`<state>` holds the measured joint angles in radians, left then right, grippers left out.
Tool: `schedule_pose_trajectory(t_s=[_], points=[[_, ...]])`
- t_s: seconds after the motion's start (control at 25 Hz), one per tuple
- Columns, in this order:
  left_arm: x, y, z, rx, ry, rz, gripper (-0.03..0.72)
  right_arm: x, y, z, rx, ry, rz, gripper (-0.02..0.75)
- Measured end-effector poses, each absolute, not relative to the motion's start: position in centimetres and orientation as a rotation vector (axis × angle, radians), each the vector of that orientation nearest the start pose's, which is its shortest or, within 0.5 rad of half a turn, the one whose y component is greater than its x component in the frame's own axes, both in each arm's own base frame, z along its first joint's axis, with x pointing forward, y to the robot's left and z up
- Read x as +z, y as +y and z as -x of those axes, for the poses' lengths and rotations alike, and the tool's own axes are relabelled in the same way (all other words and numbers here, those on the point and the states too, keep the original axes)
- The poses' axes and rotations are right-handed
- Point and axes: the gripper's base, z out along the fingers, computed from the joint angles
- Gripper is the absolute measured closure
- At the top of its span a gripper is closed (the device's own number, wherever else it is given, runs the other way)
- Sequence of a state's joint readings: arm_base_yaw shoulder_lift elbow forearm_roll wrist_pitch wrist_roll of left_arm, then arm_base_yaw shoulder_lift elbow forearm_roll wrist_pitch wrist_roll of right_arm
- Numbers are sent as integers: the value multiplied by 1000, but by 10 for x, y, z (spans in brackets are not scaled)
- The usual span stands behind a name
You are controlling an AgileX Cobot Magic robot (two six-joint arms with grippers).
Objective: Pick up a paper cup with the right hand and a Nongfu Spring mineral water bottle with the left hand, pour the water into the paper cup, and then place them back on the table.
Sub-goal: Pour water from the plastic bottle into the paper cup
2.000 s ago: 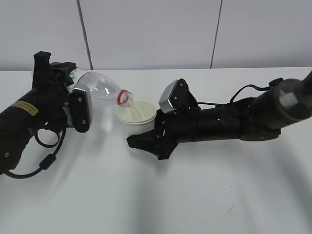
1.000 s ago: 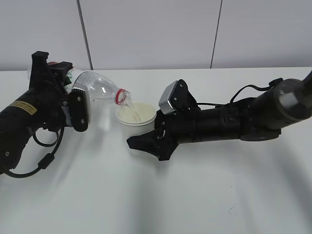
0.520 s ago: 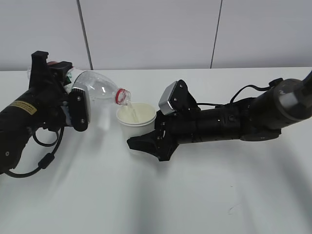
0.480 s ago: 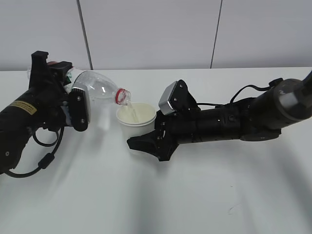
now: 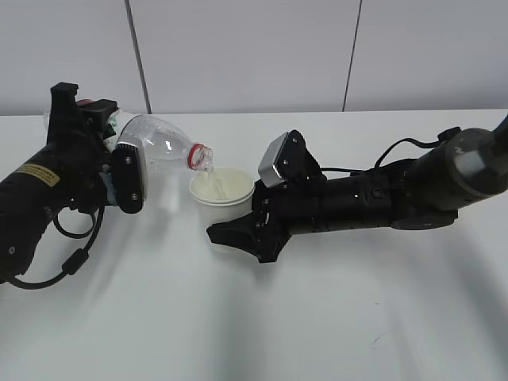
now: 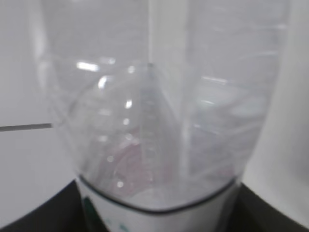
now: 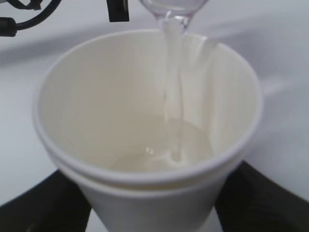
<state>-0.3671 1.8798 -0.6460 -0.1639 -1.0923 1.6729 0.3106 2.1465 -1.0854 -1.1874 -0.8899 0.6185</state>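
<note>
My left gripper is shut on the clear water bottle and holds it tipped to the right, its red-ringed mouth over the paper cup. A thin stream of water runs from the mouth into the cup. My right gripper is shut on the cup's lower body and holds it upright. In the right wrist view the cup fills the frame with water pooled at its bottom and the stream falling in. In the left wrist view the bottle fills the frame between the black fingers.
The white table spreads under both arms, with a small dark scuff mark at the front right. A grey panelled wall stands behind. The right arm's black cable loops above its forearm.
The bottle has tilted very slightly and water keeps running into the cup. Both arms hold nearly the same place.
</note>
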Motion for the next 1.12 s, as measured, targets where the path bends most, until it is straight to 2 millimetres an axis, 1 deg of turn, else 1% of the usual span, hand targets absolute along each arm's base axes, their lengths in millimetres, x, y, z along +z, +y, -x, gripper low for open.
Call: schedule_pose_trajectory(t_s=[1.12], points=[[155,-108,-318,1046,1062,-1376,294,111,184,-360,795,1690,1119,218]])
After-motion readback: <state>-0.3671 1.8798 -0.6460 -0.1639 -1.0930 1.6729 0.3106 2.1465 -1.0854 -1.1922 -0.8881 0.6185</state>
